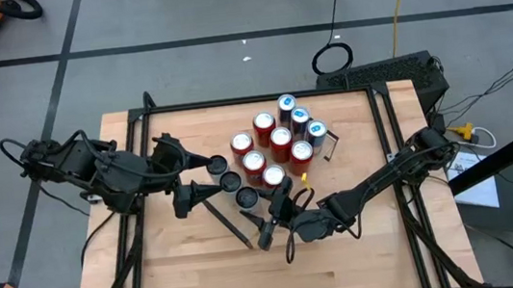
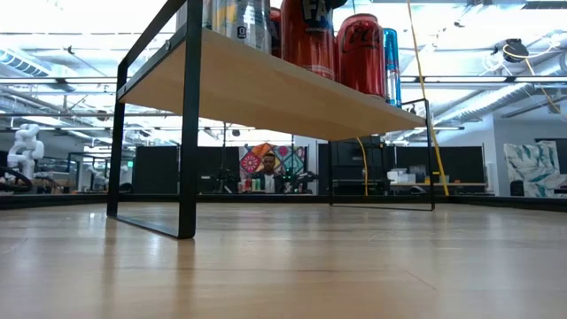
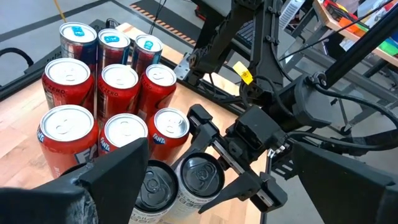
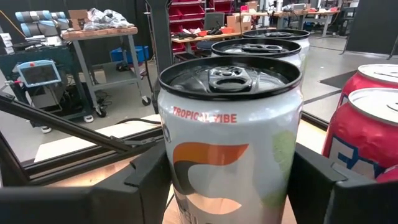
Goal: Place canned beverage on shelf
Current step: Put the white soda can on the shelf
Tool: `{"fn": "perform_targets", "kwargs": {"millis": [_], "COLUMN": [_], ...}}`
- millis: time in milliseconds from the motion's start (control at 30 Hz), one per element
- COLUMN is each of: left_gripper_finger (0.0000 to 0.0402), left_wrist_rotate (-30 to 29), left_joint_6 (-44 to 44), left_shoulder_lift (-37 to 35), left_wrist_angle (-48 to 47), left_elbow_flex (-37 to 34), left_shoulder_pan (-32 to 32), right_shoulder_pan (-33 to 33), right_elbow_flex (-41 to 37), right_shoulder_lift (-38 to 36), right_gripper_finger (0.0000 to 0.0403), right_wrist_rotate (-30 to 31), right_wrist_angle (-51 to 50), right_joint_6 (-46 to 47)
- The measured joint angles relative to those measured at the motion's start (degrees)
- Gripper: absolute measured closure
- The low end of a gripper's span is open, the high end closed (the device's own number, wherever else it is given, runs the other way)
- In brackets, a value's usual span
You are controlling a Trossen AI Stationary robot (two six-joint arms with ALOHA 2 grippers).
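Right wrist view is showing the right gripper (image 4: 227,180) jaws gripping a black-topped can (image 4: 229,134); releasing carelessly risks toppling neighbouring red cans (image 4: 367,134), while the left gripper (image 1: 204,177) jaws are hanging open.

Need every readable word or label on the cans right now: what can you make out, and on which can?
"TROPICAL VIBE": white black-topped can between the right end effector fingers.
"ZERO": rim of a red can, left wrist view.
"FANTA", partly cut off: front red can.
Blue cans: lettering too small.

Glossy metal cans (image 3: 118,84), matt light-wood shelf (image 2: 266,89) w/ black metal brackets (image 2: 188,133).
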Motion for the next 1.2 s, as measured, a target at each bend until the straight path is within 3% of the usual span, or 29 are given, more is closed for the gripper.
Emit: {"fn": "perform_targets", "kwargs": {"millis": [400,833,1200], "left_gripper_finger": [0.0004,0.0004,0.0004], "left_wrist_rotate": [0.00,-1.78,-3.97], "left_joint_6": [0.09,-0.30,-0.28], "left_shoulder_lift": [0.00,0.00,0.00], "left_wrist_angle": [-0.10,-2.94,-5.57], "left_elbow_flex": [0.00,0.00,0.00], "left_shoulder_pan": [0.02,0.00,0.07], "right_shoulder_pan": [0.02,2.01,3.44], "right_elbow_flex": [-0.02,-0.02,-0.05], "right_shoulder_lift": [0.00,-4.28,-8.78], "right_gripper_finger": [0.0122,0.0119,0.0127], "right_wrist_rotate": [0.17,1.75,0.32], "right_wrist_angle": [-0.04,-0.37,-11.93], "right_joint_6": [-0.13,-2.41,4.48]}}
